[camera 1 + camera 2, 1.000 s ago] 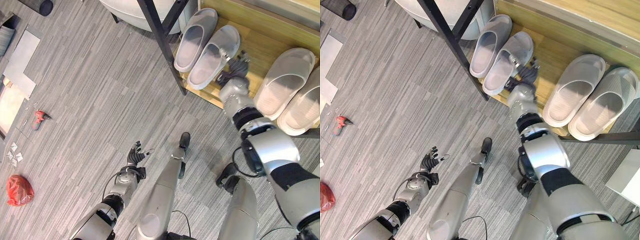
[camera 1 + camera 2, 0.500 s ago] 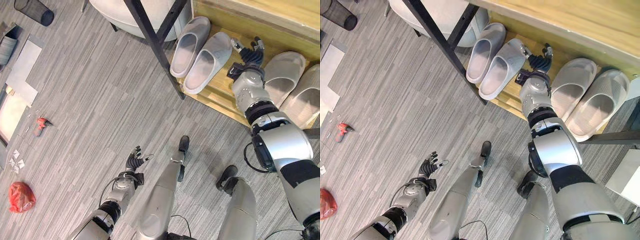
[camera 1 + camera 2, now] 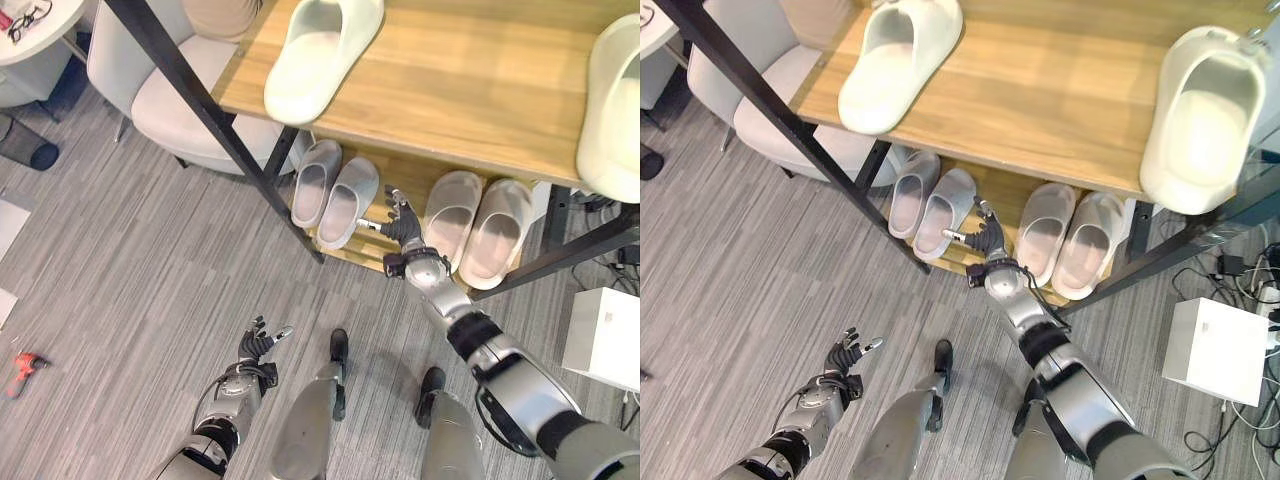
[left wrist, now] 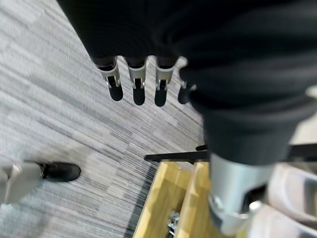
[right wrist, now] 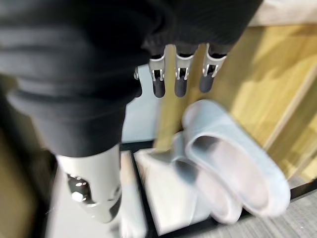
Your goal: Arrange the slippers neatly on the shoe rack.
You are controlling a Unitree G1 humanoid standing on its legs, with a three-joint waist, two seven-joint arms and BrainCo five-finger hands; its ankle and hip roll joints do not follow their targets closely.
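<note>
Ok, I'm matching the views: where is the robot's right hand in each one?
Left eye view: right hand, centre, between grey slippers and pale slippers.
Right eye view: same spot, just left of centre.
Right wrist view: straight fingers before slippers.
Shared landmark: wooden lower shelf.

Shoe rack (image 3: 470, 90) shelves: light wood, smooth (frame dark matt metal). Slippers (image 3: 335, 200) look like matt, soft foam. Floor (image 3: 130, 280) is grey streaked carpet.
</note>
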